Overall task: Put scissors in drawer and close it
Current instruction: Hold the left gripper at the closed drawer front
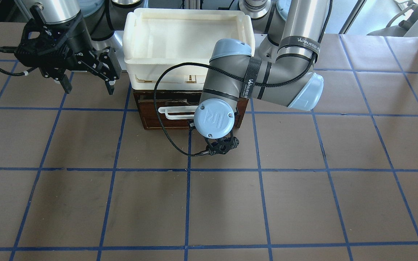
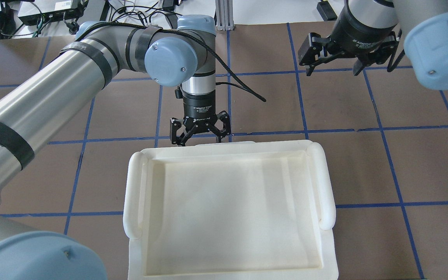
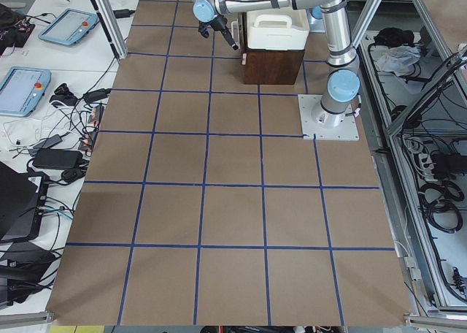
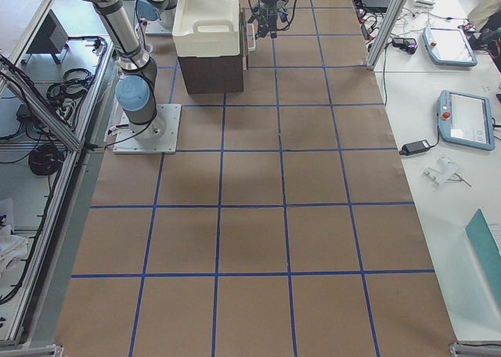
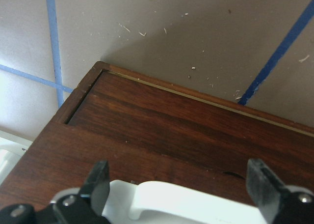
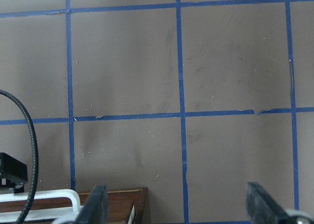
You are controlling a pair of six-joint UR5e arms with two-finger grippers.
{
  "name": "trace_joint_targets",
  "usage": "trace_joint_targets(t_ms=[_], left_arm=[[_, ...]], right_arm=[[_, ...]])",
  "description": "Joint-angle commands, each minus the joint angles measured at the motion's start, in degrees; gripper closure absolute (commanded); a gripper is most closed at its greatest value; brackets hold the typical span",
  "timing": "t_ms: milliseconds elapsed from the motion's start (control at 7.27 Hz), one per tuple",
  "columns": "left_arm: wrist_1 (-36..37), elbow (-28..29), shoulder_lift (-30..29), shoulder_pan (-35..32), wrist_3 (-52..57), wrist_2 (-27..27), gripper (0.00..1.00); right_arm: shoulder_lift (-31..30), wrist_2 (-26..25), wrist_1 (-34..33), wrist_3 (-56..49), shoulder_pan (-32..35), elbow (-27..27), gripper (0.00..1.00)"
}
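The scissors show in no view, so they are probably already inside the drawer (image 5: 162, 130) — its dark front looks pushed in or nearly so, leaving at most a final push. The left pincer (image 2: 200, 136) hangs spread against that front, fingers either side of the white handle (image 5: 196, 202). The right pincer (image 1: 89, 88), also spread, hovers well off to the robot's right.
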Motion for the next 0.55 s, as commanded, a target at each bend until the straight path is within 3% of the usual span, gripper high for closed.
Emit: trace_joint_targets(t_ms=[0,413], left_arm=[[-1.15,-0.08,-0.02,-0.04,0.00,-0.09,0.00],[-3.00,-0.08,0.07,-0.04,0.00,-0.27,0.00]], right_arm=[[-0.06,0.03,0.00,0.00,-0.02,0.00,0.00],[-0.06,-0.05,0.00,0.00,-0.02,0.00,0.00]])
